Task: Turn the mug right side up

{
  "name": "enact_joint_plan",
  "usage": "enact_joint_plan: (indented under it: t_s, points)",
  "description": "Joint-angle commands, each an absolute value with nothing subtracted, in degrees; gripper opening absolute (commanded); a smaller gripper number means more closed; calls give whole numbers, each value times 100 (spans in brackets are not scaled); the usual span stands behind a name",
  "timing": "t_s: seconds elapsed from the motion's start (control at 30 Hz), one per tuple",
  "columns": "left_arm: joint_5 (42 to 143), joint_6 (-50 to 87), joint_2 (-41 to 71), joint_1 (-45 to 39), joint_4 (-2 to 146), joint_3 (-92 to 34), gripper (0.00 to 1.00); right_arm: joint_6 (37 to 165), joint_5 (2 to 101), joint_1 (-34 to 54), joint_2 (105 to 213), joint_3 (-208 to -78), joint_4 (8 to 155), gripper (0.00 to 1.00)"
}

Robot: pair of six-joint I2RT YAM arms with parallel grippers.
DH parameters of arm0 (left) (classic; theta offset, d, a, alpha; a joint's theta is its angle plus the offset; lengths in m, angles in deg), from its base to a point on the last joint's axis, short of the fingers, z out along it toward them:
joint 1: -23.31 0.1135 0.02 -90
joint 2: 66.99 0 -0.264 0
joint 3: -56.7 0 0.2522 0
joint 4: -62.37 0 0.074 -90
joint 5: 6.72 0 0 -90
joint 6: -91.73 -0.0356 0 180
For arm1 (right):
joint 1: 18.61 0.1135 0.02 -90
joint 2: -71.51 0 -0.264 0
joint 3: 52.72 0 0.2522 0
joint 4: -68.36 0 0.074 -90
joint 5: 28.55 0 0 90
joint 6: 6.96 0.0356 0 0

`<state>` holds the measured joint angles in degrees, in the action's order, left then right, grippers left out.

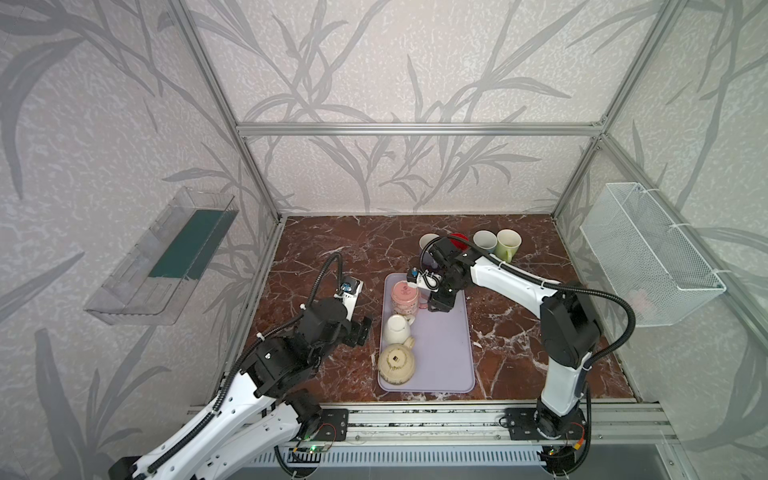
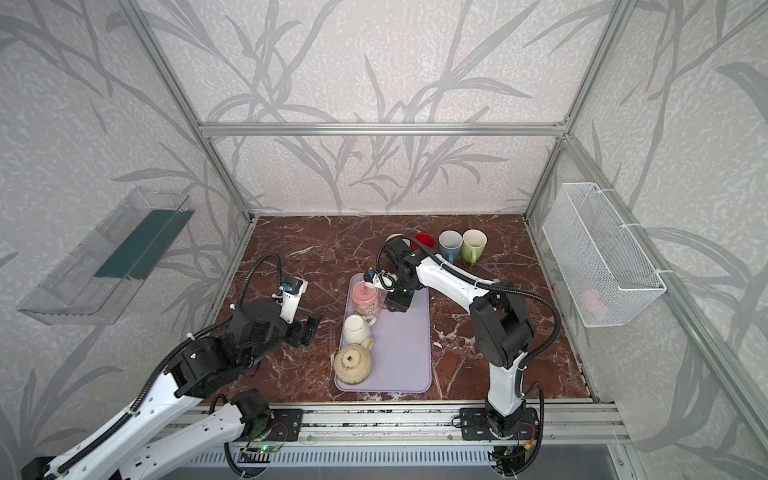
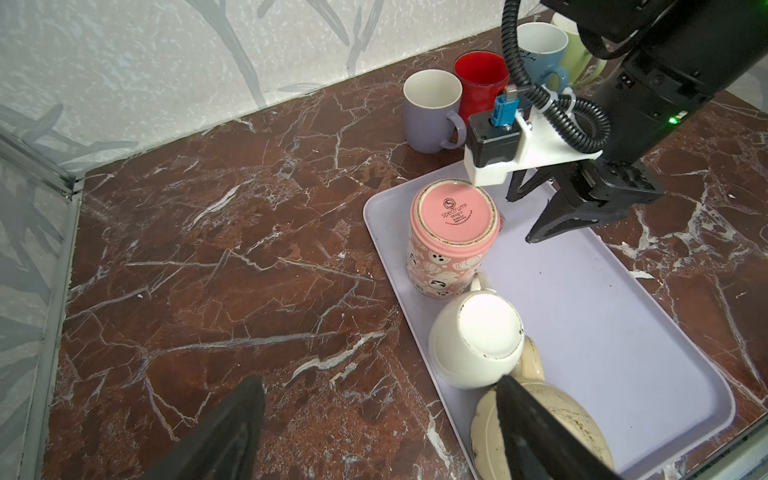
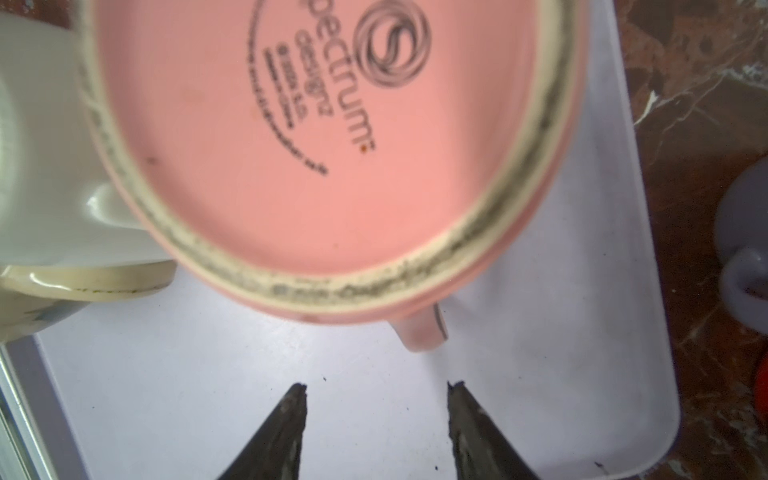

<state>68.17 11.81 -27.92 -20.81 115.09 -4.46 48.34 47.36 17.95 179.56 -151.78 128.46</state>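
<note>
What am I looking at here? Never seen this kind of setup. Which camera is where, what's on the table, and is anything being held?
Two white robot arms sit on a rail at the front of a marble-look table. Each grasps with two black prongs: the right arm's fingers and the left arm's fingers. The two wide pictures come from one overhead stereo camera, so they look nearly alike. The two close-ups come from cameras on the arms' wrists.

On a lavender tray three mugs stand upside down: a pink mug, a white mug and a cream mug. Upright at the back are a lavender mug, a red mug, a blue mug and a green mug.

Nothing is held. The right arm's fingers are apart, just short of the pink mug's handle. The left arm's fingers hang wide open, left of the tray.
</note>
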Motion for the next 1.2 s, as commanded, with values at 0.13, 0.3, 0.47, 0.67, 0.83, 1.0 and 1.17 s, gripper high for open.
enact_joint_plan:
  t_s: [0.13,0.3,0.47,0.67,0.83,1.0,1.17]
  points:
    - [6581,1194,-2887,-2107,11458,-373,85,4414,4895,2019,18451,-15760,13418,52]
    - [6530,1177,-2942,-2108,11471,-364,85,4288,5040,2094,18679,-16043,13486,50]
    - [6474,1175,-2929,-2108,11474,-344,85,4235,5053,2199,18785,-16151,13435,47]
    - [6470,1167,-2785,-2108,11479,-346,85,4254,5084,2287,18798,-16103,13244,41]
    - [6447,1155,-2740,-2110,11458,-309,85,4297,5047,2384,18728,-15948,13025,35]
    - [6451,1153,-2665,-2109,11453,-320,85,4294,5069,2428,18737,-15859,12878,32]
    - [6455,1144,-2622,-2110,11443,-305,85,4314,5055,2463,18770,-15868,12862,27]
